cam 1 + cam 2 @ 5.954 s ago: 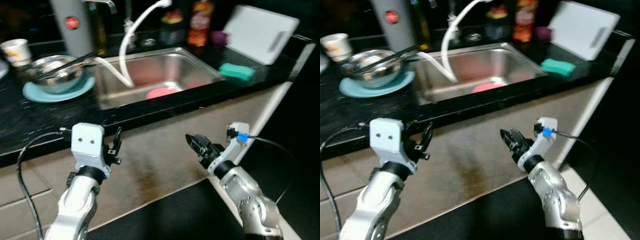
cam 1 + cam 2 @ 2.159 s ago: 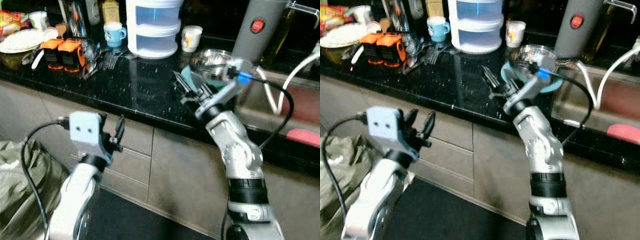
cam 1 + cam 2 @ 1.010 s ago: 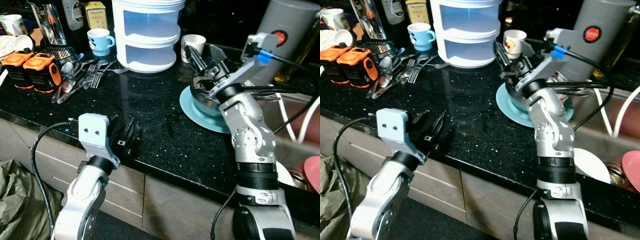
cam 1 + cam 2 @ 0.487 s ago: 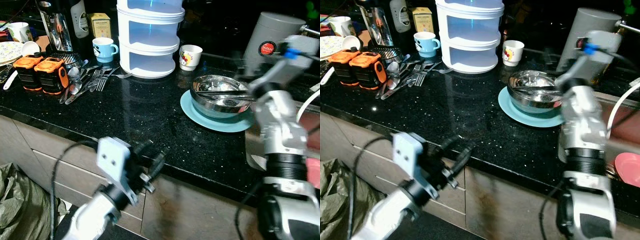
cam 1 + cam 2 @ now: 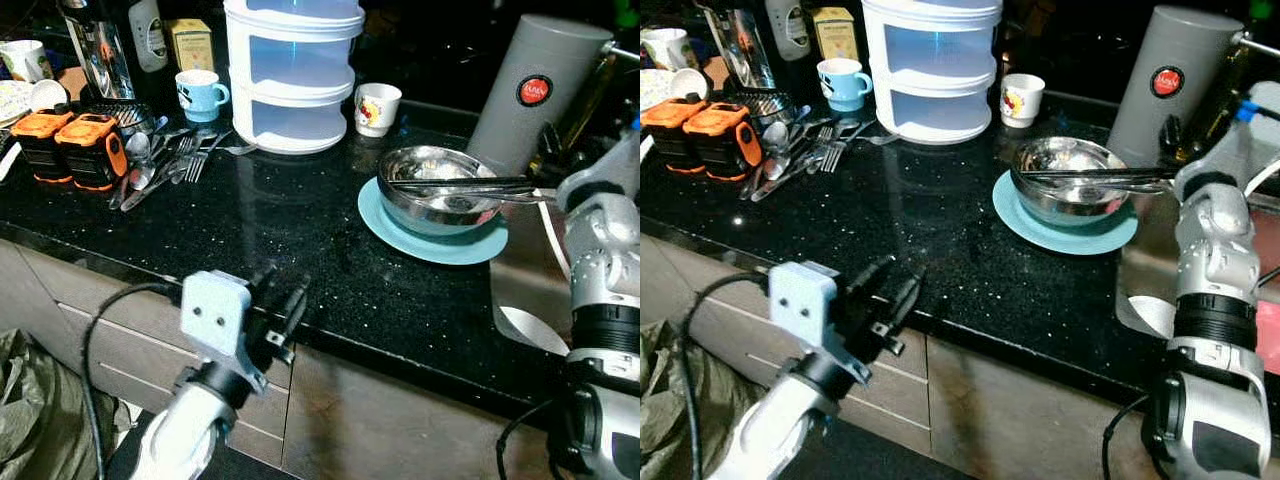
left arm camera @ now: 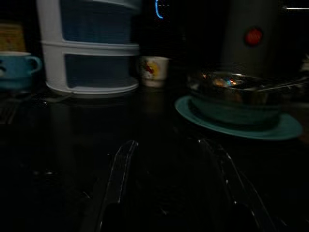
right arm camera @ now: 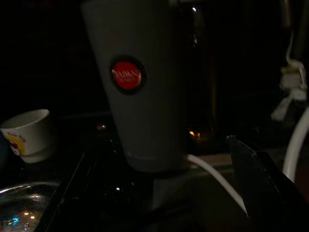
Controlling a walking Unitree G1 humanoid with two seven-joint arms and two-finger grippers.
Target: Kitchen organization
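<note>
Left eye view: chopsticks (image 5: 470, 185) lie across steel bowl (image 5: 440, 190)

Bare black counter (image 5: 300, 215) lies open ahead of my left gripper (image 5: 283, 312), between the cutlery pile (image 5: 165, 160) and the teal plate (image 5: 435, 240) bearing the steel bowl (image 5: 435, 190). My right gripper (image 7: 164, 193), fingers apart, faces the grey canister (image 7: 140, 82).

we see a glossy black speckled stone counter (image 5: 300, 230) that mirrors the translucent white plastic stacked containers (image 5: 292, 70). the bowl (image 5: 440, 190) is polished, reflective metal on a smooth matt teal plate (image 5: 432, 243). the tall grey canister (image 5: 535, 95) looks matt. the cutlery (image 5: 165, 165) is shiny metal, and the mugs (image 5: 378, 108) glazed ceramic.
</note>
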